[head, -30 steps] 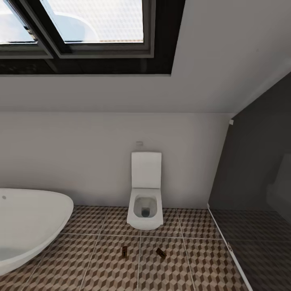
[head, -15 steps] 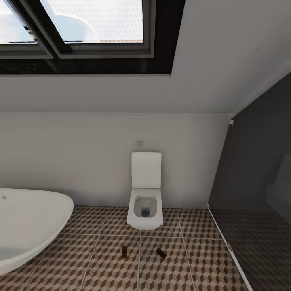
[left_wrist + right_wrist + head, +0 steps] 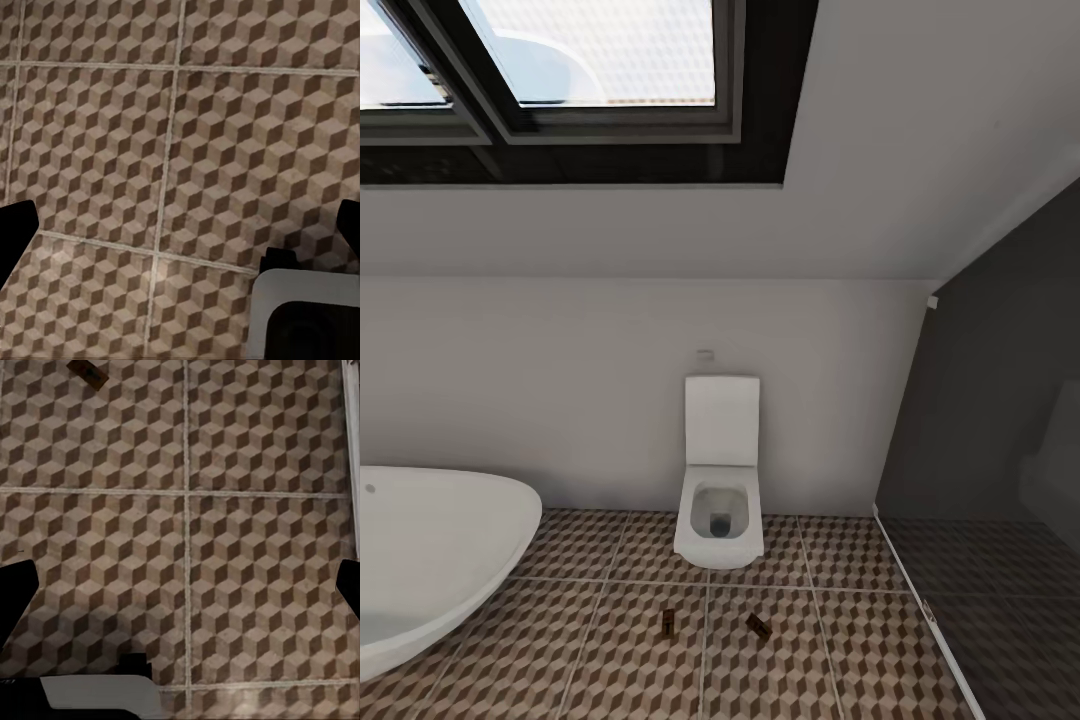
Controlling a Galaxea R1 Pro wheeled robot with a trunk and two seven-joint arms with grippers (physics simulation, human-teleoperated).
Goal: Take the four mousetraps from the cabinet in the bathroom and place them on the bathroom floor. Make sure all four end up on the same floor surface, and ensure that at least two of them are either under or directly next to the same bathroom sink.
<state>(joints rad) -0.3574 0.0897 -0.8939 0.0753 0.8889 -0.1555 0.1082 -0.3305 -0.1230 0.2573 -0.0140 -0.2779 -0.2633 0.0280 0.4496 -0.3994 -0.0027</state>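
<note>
Two mousetraps [image 3: 669, 622] [image 3: 758, 624] lie flat on the bathroom floor [image 3: 610, 650], lower centre of the head view, just in front of the toilet [image 3: 720, 500]; one also sits at the upper left of the right wrist view. Nothing has shifted over the last second: traps, bathtub [image 3: 430, 560] and view all match. Left pincer [image 3: 180, 225] and right pincer [image 3: 180, 585] are both spread wide, empty, over bare tile. Judgement: two traps down, two outstanding, no sink nearby, so placement likely needs correcting.
</note>
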